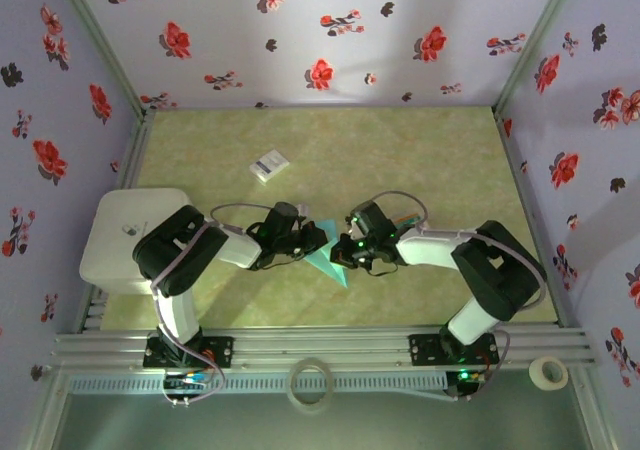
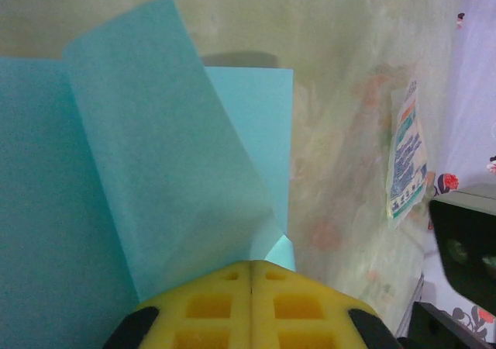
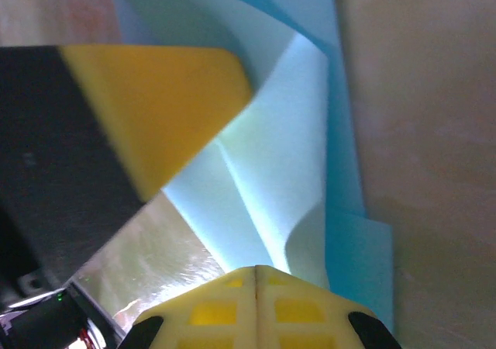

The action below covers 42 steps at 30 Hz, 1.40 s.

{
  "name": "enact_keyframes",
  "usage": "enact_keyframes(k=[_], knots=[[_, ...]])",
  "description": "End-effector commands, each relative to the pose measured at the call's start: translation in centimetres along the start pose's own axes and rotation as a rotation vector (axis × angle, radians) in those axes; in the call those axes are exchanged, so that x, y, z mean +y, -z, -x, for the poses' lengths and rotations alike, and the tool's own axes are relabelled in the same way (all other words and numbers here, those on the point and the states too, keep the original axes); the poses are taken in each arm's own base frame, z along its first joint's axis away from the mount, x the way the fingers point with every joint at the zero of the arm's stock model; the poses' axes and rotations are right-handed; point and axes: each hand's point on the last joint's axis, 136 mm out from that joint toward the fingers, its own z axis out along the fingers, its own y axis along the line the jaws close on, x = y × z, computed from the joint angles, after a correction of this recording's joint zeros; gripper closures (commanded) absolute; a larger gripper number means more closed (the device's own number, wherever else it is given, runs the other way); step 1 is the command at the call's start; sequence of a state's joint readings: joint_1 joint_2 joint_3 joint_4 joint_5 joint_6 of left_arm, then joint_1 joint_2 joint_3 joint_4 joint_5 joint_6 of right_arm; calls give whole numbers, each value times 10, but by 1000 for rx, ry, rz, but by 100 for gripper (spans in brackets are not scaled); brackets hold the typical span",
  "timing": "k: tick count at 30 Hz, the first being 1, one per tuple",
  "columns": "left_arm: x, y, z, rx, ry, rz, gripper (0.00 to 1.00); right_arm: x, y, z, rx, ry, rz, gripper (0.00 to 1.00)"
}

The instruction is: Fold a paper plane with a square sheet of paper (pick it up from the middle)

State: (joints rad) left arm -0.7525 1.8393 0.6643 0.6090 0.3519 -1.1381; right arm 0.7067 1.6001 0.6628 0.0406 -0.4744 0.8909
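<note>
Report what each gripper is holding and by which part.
Both hold the teal paper sheet: the left gripper pinches the narrow end of a lifted flap, the right gripper the edge of a curled-up layer.

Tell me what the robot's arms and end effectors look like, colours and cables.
The left arm and right arm have white tubular links and bulky black joint housings. Thin grey cables loop near each wrist, and a green light glows on the right one. The left end effector and right end effector carry yellow pads with square recesses.
</note>
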Motion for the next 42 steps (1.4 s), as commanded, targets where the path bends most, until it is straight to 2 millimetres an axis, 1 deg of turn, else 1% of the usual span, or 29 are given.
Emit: enact_keyframes(k=[1,2,4,7,10,12,15,17,20,25,27,28,29,33,37,39,42], knots=[[29,2,-7,35,14,117,97,-31,-3,-12,23,-33,-88,100],[23,3,-4,36,2,107,96,-43,-3,-17,29,-42,-124,100],[10,7,0,35,-22,97,92,-58,-2,-23,34,-47,-169,100],[-10,16,5,35,-62,82,86,-63,-3,-25,36,-48,-180,100],[-18,25,3,44,-85,83,88,-60,-5,-23,38,-41,-170,100],[-18,27,-3,54,-81,83,92,-60,-6,-24,42,-42,-167,100],[-14,23,-20,111,-64,97,100,-61,-5,-25,37,-47,-165,100],[-9,20,-29,141,-59,115,100,-61,-5,-25,36,-46,-164,100],[-6,14,-34,157,-53,116,100,-61,-5,-24,35,-45,-162,100],[-13,5,-35,175,-46,72,100,-61,-5,-25,37,-47,-161,100],[-8,4,-37,180,-41,86,100,-61,-5,-25,37,-48,-163,100],[-3,3,-38,179,-31,102,100,-62,-5,-25,38,-48,-163,100],[4,3,-38,171,-22,123,100,-62,-5,-26,40,-48,-164,100],[20,5,-30,120,9,184,100,-66,-6,-29,52,-50,-175,100],[30,9,-18,76,31,255,100,-68,-6,-30,59,-47,-180,100],[26,12,-13,66,19,261,100,-67,-6,-31,62,-44,-179,100],[6,17,-7,46,-21,209,100,-67,-6,-31,64,-43,-179,100]])
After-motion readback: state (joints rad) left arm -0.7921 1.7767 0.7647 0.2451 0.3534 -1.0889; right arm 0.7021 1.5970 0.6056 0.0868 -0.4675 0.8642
